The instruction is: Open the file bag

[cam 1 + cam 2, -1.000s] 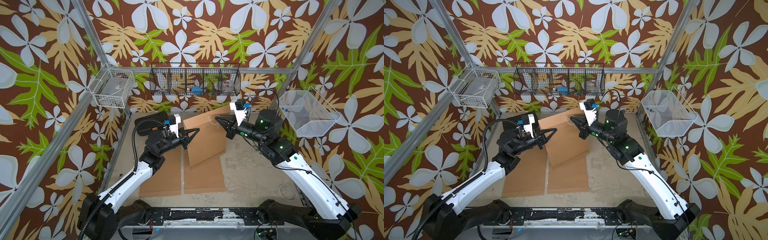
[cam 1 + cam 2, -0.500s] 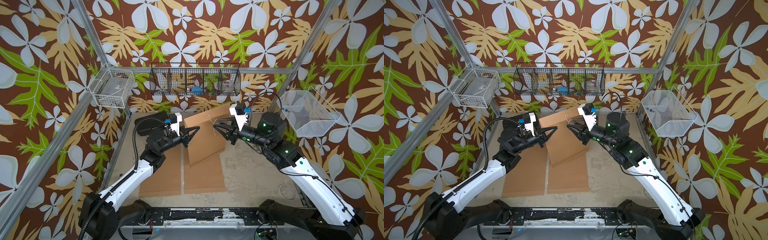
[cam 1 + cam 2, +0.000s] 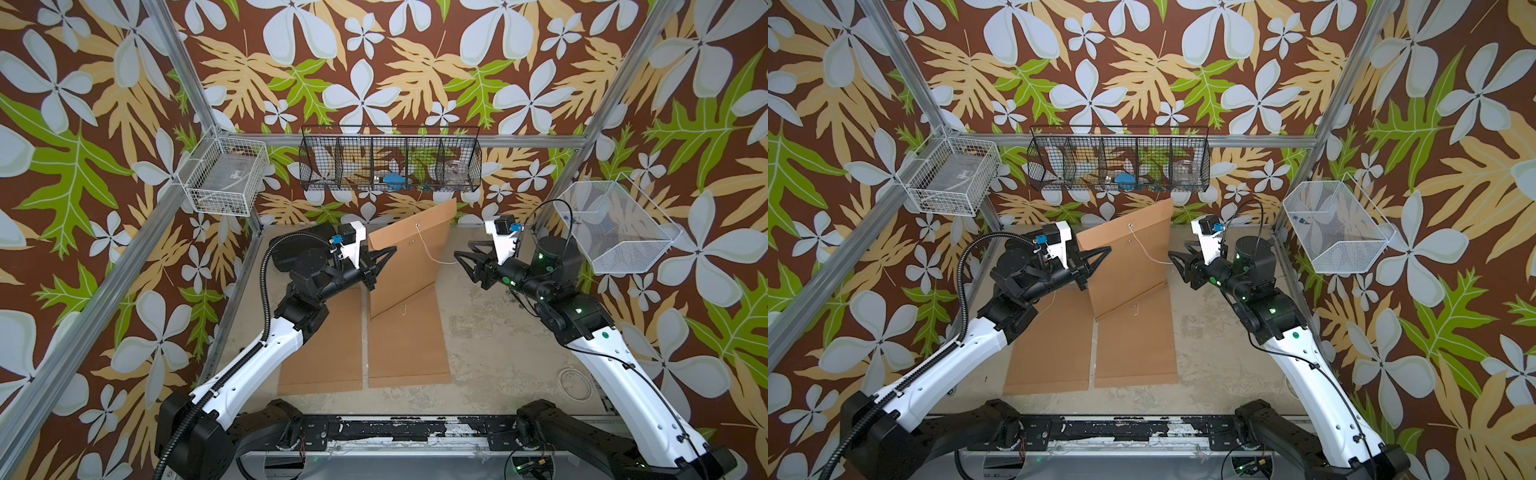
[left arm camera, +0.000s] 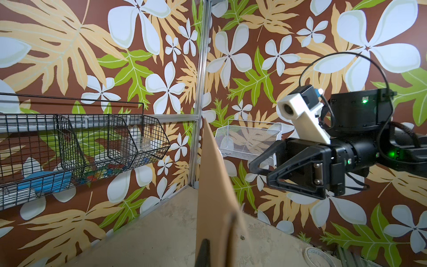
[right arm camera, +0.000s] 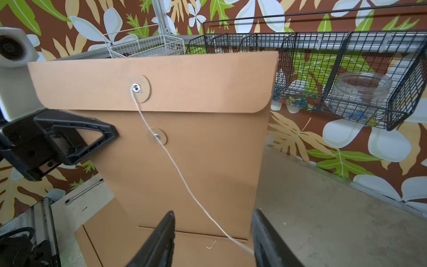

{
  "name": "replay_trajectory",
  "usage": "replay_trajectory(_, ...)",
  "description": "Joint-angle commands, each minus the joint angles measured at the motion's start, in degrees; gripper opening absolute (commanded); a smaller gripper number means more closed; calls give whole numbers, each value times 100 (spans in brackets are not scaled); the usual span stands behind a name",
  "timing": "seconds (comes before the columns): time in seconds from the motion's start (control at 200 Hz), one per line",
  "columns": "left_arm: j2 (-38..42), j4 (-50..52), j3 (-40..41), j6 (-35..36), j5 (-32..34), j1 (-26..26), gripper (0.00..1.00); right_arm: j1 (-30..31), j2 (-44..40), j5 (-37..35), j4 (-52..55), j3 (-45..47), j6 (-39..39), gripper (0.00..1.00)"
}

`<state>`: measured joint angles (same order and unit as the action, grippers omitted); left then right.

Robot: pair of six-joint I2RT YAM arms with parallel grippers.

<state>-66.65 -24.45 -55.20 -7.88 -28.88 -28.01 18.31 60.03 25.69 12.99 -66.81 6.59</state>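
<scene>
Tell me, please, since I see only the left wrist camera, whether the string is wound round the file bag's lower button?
Observer: No. The string hangs loose from the flap's eyelet and passes the lower button unwound.
Operator: Is the flap lifted?
Observer: Not yet. The flap lies flat against the file bag.
Operator: Where does the string end?
Observer: At one finger of the open right gripper, not pinched between the jaws.
</scene>
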Motion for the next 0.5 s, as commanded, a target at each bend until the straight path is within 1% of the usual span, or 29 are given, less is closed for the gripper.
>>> replay_trajectory(0.0, 111, -24, 16, 152, 138, 6, 0, -279, -21, 282, -527, 148, 317, 54)
replay_trajectory(0.105, 212, 35, -4, 181, 94, 6, 0, -589, -41, 684, -842, 363, 529, 56)
replay_trajectory(0.165, 232, 79, -30, 173, -30, 6, 0, -591, 53, 796, -932, 369, 529, 56)
replay_trajectory(0.225, 240, 89, -35, 123, -168, 6, 0, -591, 176, 1146, -1035, 357, 553, 56)
replay_trajectory(0.365, 250, 42, -26, 14, -375, 6, 0, -597, 315, 1763, -1306, 374, 512, 62)
replay_trajectory(0.49, 205, -94, 15, -255, -725, 6, 0, -591, 415, 1995, -1521, 388, 549, 64)
